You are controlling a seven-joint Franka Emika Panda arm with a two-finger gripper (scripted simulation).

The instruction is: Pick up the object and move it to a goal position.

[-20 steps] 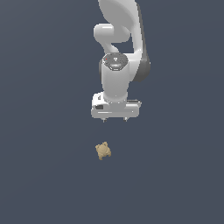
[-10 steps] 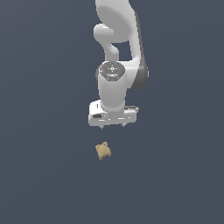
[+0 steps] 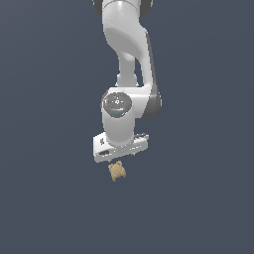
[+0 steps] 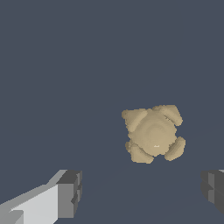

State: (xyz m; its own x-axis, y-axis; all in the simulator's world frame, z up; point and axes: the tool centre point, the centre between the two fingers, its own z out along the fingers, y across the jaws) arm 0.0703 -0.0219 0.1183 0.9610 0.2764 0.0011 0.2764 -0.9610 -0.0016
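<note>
Hovering just above the tan toy figure [image 3: 117,171], the tool [image 3: 120,158] is carrying its fingers [image 4: 70,194] spread wide apart, nothing between them. Figure is lying on the plain dark counter [image 3: 44,198], stubby limbs splayed outward. In the wrist view it is sitting off-centre, nearer one finger than the other. Judgement: the tool wants centring over the lumpy body before descending, then closing across the rounded middle rather than a limb. Nothing else is standing nearby to obstruct.
</note>
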